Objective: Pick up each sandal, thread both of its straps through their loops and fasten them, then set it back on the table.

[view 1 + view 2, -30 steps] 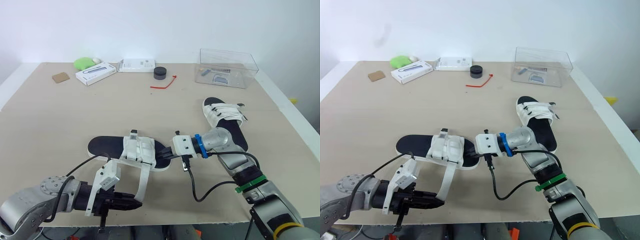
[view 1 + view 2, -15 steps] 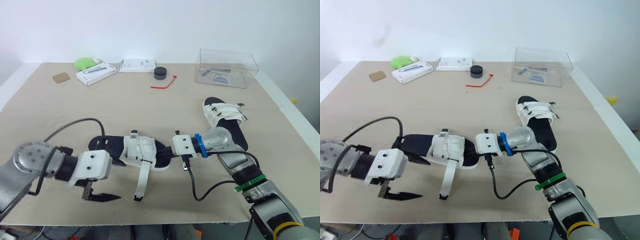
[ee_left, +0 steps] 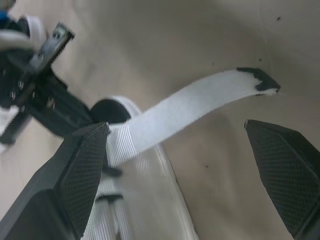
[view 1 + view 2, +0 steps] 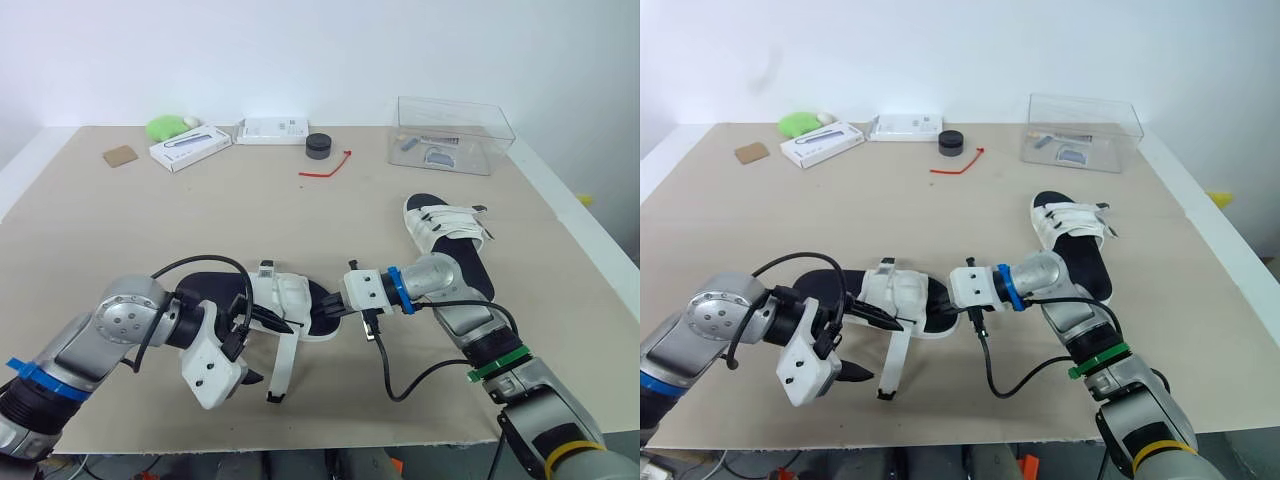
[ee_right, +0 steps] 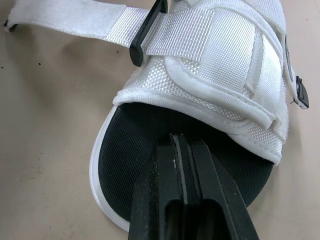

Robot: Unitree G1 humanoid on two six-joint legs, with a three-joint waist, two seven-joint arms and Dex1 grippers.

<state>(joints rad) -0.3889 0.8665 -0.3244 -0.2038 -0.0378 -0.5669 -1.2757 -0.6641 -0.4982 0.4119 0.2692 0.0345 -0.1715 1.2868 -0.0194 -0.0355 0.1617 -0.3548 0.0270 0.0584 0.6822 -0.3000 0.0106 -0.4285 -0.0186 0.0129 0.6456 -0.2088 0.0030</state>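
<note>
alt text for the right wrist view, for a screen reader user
The right claw, its two black fingers shut together, lies over the black footbed of a white-strapped sandal on a beige table. One loose white strap runs through a black loop and out across the table.

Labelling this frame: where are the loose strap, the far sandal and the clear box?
loose strap (image 4: 281,362): left eye view, mid-length.
far sandal (image 4: 447,224): left eye view, white upper.
clear box (image 4: 482,150): left eye view, front wall.

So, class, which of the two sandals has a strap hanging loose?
The sandal nearer the table's front edge: one white strap trails off it toward that edge. The other sandal, farther right, has both straps lying across its upper.
</note>
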